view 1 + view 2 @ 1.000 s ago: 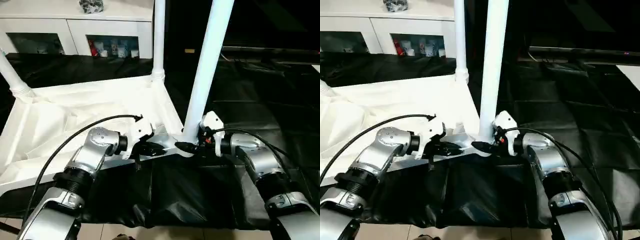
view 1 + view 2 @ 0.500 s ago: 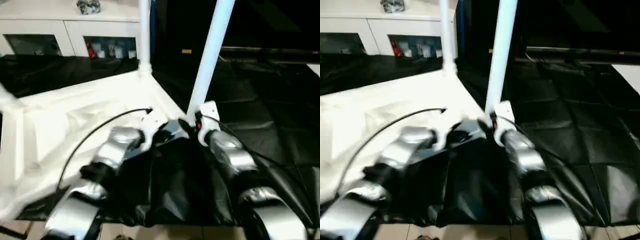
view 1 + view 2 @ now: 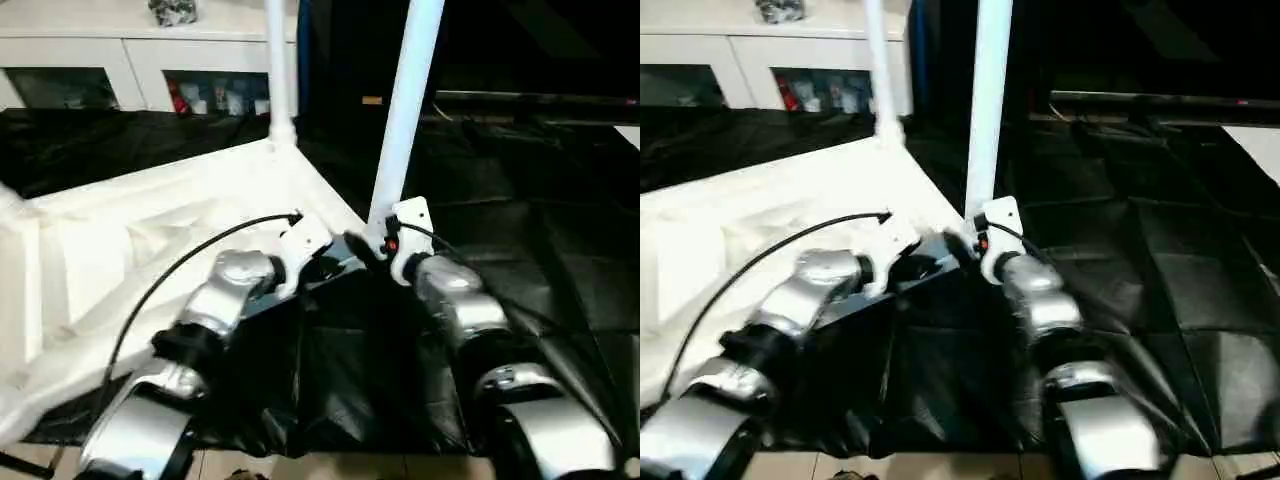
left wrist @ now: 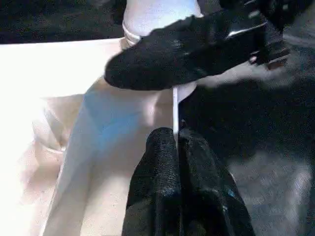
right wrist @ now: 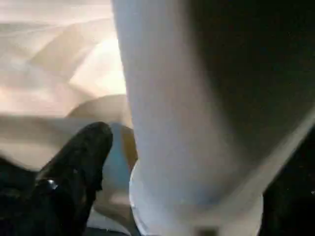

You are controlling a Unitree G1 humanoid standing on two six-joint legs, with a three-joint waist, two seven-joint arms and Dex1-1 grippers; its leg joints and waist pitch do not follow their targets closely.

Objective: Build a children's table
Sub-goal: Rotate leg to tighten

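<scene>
Black sheeting (image 3: 520,200) lies open right of the children's table (image 3: 180,220) corner.

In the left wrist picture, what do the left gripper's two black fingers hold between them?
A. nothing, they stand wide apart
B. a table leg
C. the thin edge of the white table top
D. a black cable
C: the left gripper is pinched shut on the thin white rim of the table top.
</scene>
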